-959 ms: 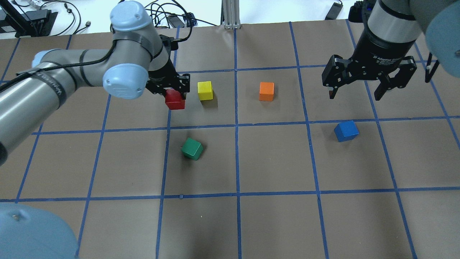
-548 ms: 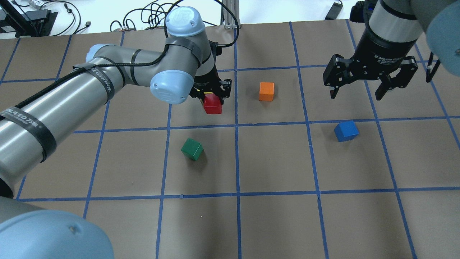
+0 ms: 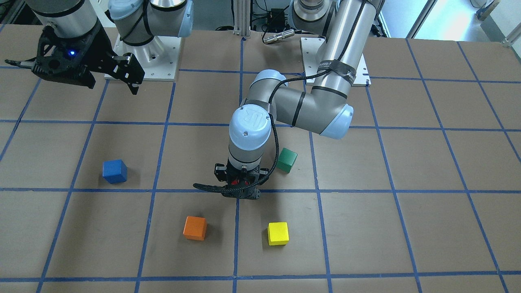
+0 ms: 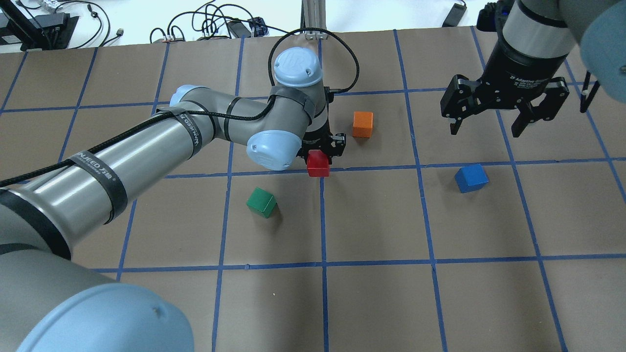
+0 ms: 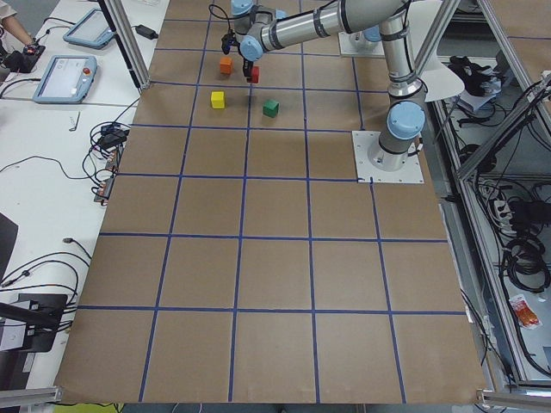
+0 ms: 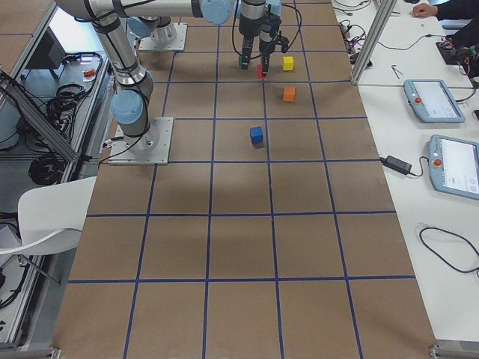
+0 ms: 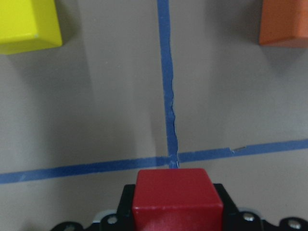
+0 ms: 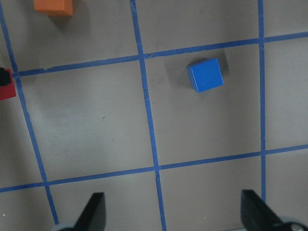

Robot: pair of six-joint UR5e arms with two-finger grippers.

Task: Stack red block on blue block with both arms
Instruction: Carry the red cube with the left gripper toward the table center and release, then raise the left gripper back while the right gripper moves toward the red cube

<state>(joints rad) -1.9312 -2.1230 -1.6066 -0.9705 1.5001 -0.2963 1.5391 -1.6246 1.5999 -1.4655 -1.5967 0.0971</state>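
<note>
Left gripper (image 4: 319,155) fingers clamp red block (image 4: 318,165), frame centre; right gripper (image 4: 485,129) fingers wide apart, empty, upper right.

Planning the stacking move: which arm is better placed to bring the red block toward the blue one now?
Left. The left gripper is shut on the red block, held above the table's centre. The right gripper hangs open and empty near the blue block, so it probably has nothing to do yet.

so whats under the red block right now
The red block, shut in the left gripper, is over brown table paper by a blue tape crossing. No other block shows below; the spot straight beneath is hidden by the block.
</note>
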